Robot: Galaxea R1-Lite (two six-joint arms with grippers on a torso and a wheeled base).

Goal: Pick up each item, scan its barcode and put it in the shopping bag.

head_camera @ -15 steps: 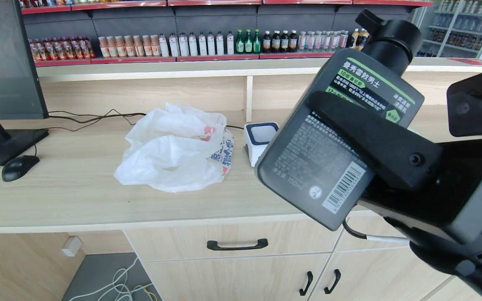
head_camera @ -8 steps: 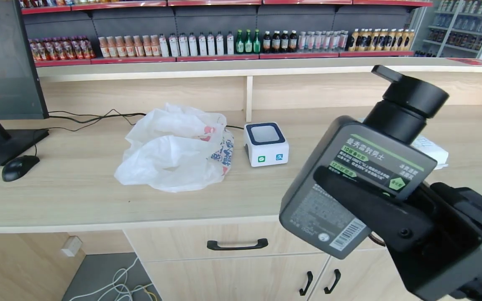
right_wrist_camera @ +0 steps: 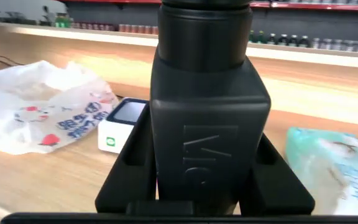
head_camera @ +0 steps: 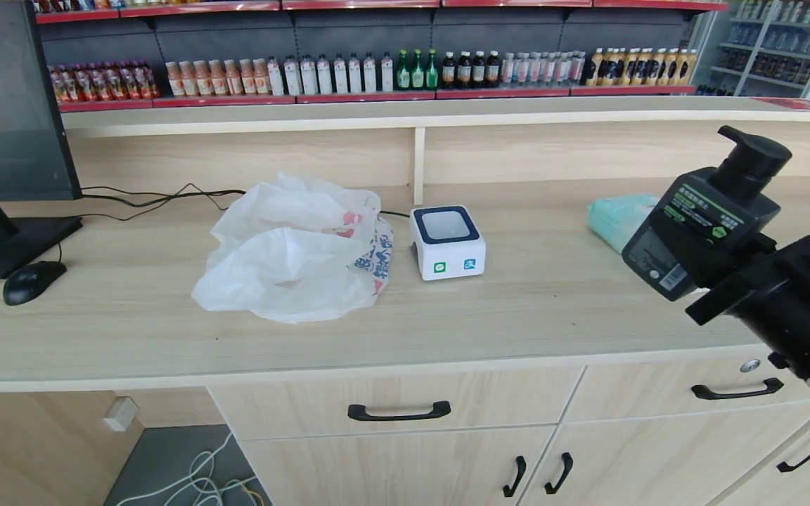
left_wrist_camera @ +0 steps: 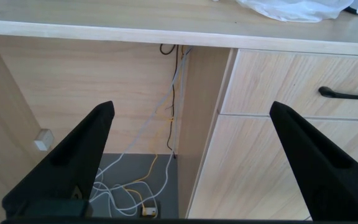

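The right gripper (head_camera: 711,270) clamped a dark grey plastic pump bottle (head_camera: 693,225), apparently above the pale wooden counter (head_camera: 553,309); the left gripper (left_wrist_camera: 190,107) gaped wide.

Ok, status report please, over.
Left gripper open, low by the drawers. Right gripper shut on pump bottle, right of scanner. Teal pack behind bottle, not in the way.

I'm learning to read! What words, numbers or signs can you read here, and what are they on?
Black pump bottle, held in the right gripper: label lines and barcode digits too small to read; raised letters on its other face blurred.
Shopping bag: blue and red print, too blurred to read.
Scanner: one green sign, one blue sign, no readable words.
Shelf bottles: labels too small.
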